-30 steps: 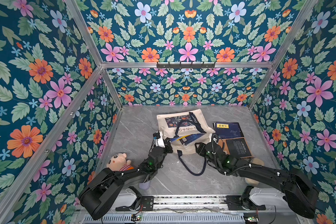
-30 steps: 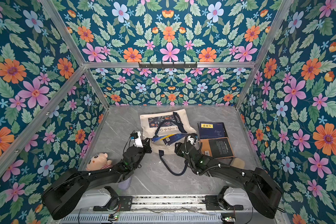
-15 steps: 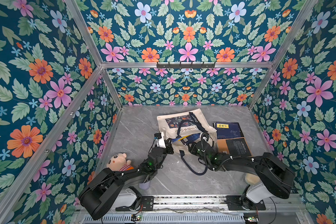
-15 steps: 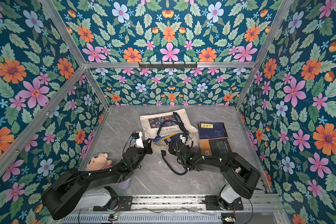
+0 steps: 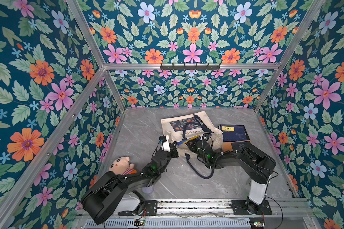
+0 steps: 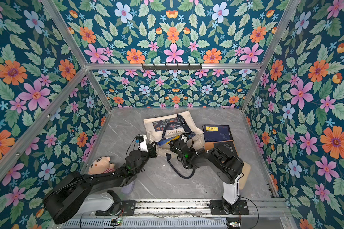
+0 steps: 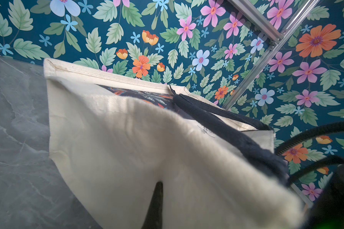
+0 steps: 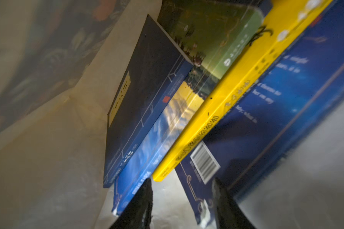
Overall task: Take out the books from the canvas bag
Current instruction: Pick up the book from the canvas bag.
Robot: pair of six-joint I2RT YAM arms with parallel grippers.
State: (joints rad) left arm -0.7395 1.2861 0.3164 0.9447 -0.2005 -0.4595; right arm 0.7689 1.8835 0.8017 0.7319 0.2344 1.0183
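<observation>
Two books [image 5: 234, 133] already lie out on the tabletop, between the bag [image 5: 173, 124] and the right edge. The bag itself lies mid-table toward the far edge, with at least four more stacked inside, a yellow book [image 8: 216, 103] among them. A second ago the right gripper [image 8: 184, 198] was by the freed pair. It has since swung across into the bag's mouth, jaws narrowed but apart, nothing between them, the yellow book's corner just ahead. The left gripper [image 5: 174, 149] has not moved, clamped on the bag's near rim. Another pull is probably being set up, and the job looks under halfway done.
</observation>
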